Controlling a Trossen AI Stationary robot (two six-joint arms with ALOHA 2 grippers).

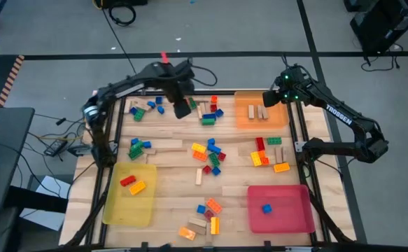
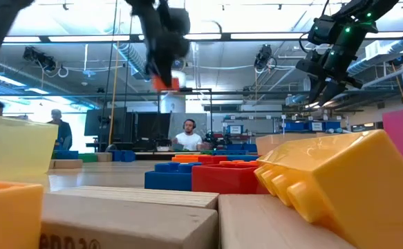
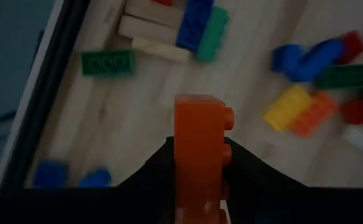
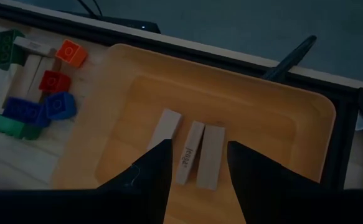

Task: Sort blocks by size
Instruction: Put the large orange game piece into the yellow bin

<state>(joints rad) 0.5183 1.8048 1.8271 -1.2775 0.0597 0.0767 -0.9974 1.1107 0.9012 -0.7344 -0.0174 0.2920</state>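
Note:
My left gripper (image 1: pixel 181 106) hangs above the far left part of the table, shut on an orange brick (image 3: pixel 197 143). The low view shows this brick (image 2: pixel 165 83) high above the table. Below it lie loose blocks: a green brick (image 3: pixel 108 63), wooden pieces (image 3: pixel 149 28) and a blue and green pair (image 3: pixel 201 25). My right gripper (image 4: pixel 198 146) stands open over the orange tray (image 4: pixel 262 124) at the far right. Nothing is between its fingers. Three wooden pieces (image 4: pixel 190 152) lie side by side on the tray's floor. My left gripper pinches the orange brick between its two fingers, one finger on the studded face (image 3: pixel 226 152) and one on the opposite face. The fingers point steeply down. The brick's free end (image 3: pixel 197 109) sticks out past the fingertips. The brick is lifted clear of the table.
Block piles lie mid-table (image 1: pixel 209 154) and at the near edge (image 1: pixel 204 220). A yellow tray (image 1: pixel 120 206) at the near left holds a red and an orange block. A red tray (image 1: pixel 291 210) at the near right holds a blue block. A dark frame (image 1: pixel 303 150) rims the table. People sit beyond it.

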